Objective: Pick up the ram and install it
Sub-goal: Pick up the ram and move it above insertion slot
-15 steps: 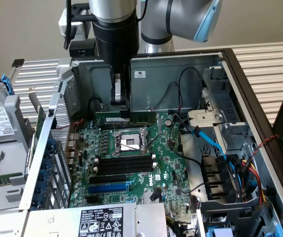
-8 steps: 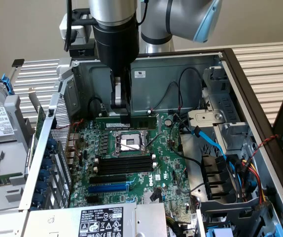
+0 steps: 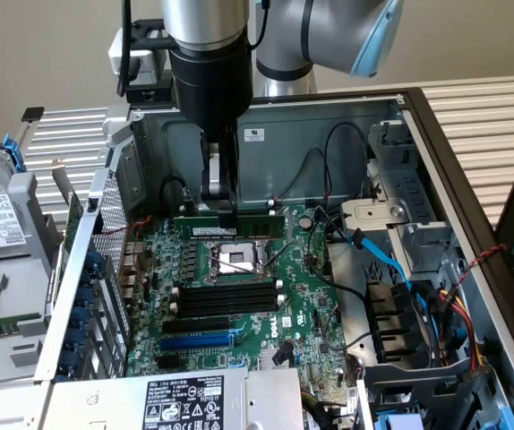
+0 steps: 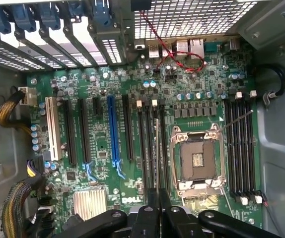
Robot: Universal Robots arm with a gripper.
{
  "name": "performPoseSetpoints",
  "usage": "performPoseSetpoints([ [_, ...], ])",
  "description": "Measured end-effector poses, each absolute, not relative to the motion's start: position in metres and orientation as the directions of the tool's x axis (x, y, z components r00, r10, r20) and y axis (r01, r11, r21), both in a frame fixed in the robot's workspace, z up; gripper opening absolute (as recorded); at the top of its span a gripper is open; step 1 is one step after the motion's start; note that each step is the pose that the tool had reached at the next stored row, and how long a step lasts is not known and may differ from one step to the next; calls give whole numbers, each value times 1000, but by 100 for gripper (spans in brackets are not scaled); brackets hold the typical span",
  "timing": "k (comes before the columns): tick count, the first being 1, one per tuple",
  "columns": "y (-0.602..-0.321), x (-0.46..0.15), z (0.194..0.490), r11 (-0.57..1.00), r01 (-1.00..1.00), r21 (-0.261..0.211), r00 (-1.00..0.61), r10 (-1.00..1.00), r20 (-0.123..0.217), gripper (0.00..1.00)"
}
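1. The gripper (image 3: 224, 210) hangs inside the open computer case (image 3: 418, 100), and its two fingers are clamped on the ram (image 3: 252, 224) near the middle of its length.
2. In the exterior view the ram is a thin green stick held level and on edge. It sits in front of the case's back wall, just past the processor socket (image 3: 230, 260).
3. The wrist view looks down the ram's top edge (image 4: 156, 148). The stick runs straight out from between the fingers, in line with the black slots (image 4: 145, 148) beside the socket (image 4: 197, 158).
4. Whether the bottom edge has reached a slot I cannot tell. It looks to be held clear above the board (image 3: 306, 296).
5. The blue slot (image 4: 111, 129) lies well off to one side of the ram.
6. Handling, as I judge it: the ram is light and stiff but thin, so it will twist or snap under a crooked push.
7. Its flat faces carry chips and a label, so a firm, gentle pinch high on the faces at mid-length suits it, as held here.
8. The contact edge must stay untouched and square to the slot.
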State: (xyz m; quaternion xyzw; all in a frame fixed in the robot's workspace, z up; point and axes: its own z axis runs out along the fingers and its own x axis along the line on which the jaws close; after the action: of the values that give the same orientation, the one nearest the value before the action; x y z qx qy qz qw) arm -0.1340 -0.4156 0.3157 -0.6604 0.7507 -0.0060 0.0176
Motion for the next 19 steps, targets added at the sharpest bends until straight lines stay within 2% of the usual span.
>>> performPoseSetpoints([
  [6, -415, -134, 313, 127, -991, -32, -127, -992, 0, 12],
  [19, -415, -134, 297, 42, -999, -32, -42, -999, 8, 12],
])
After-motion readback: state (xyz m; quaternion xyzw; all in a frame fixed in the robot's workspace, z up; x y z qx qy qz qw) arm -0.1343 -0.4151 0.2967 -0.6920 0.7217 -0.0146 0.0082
